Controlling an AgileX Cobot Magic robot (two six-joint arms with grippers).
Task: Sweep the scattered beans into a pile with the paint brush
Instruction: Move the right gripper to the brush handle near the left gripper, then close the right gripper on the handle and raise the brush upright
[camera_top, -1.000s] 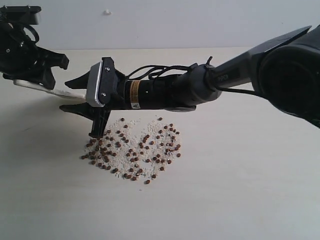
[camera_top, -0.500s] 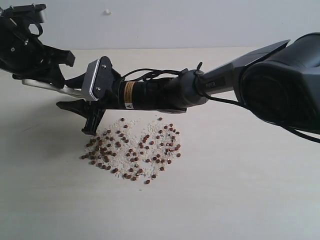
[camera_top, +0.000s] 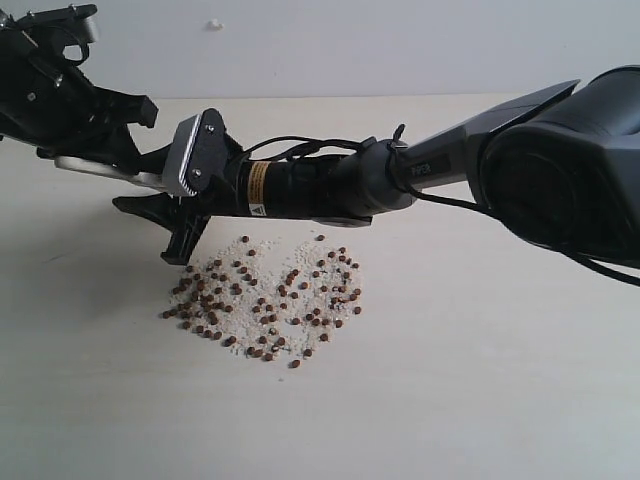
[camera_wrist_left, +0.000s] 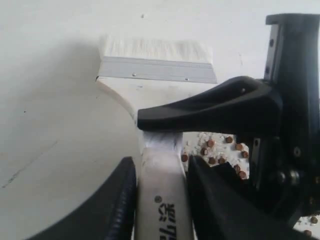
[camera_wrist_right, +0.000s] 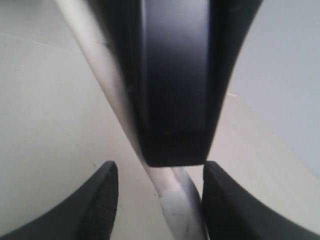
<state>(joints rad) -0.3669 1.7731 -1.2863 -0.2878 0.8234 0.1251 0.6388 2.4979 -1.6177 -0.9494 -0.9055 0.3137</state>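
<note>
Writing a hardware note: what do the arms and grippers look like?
Left arm and right arm are black. The right has a round forearm, yellow label, loose black cables, silver wrist plate. Left gripper and right gripper have tapered black fingers.

Left gripper (camera_wrist_left: 160, 172) clamped, right gripper (camera_wrist_right: 161, 175) fingers spread.

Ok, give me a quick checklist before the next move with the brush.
1. Left gripper clamped on the brush handle: ok.
2. Right gripper straddling the handle: ok, open, one finger on each side.
3. Right gripper closed on the handle: not ok.
4. Bristles touching the table: no.
5. Beans piled: not ok, scattered among white crumbs.
</note>
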